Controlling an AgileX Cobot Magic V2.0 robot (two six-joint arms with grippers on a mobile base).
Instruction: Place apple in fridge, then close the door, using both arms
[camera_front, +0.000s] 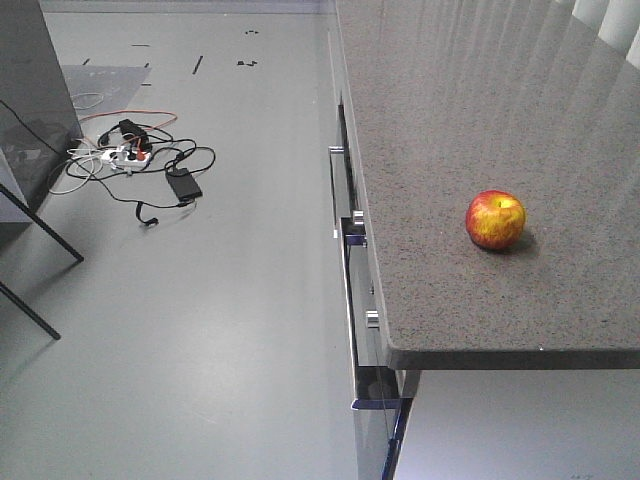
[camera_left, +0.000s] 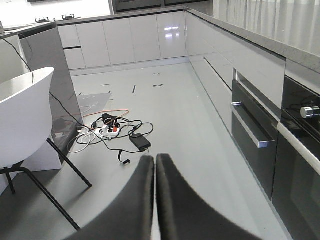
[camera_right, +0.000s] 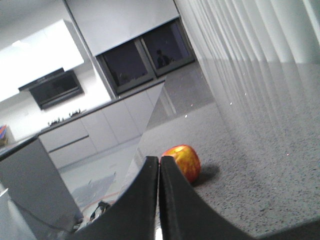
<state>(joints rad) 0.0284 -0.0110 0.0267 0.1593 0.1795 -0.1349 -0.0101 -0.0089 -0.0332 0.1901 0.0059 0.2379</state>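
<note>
The apple (camera_front: 495, 219) sits on the speckled grey surface (camera_front: 480, 100), near its front edge. It is round, with no clear long axis. It stands upright with its stem hollow turned upward, the redder skin at its top and sides and a yellow-orange patch across the middle. In the front view it stands free, with nothing touching it.

From the right wrist view, the apple lies just beyond the tips of the right fingers (camera_right: 175, 200) and a little to their right. Its lower left part is hidden behind them. That view alone does not show whether there is a gap between the apple and the tips.

The right fingers are closed against each other, with only a thin seam between them, and they grip nothing.

The left fingers (camera_left: 137, 200) are also pressed together, tip to tip, and are empty. They hang above the grey floor (camera_left: 190, 125). Ahead of them and slightly to the left, a tangle of cables (camera_left: 112, 131) lies on the floor with a black adapter (camera_left: 140, 141). Further to their left stands a white chair (camera_left: 25, 115) on thin black legs. To their right runs a row of cabinets with a dark oven (camera_left: 252, 132), whose door is shut behind a bar handle.
</note>
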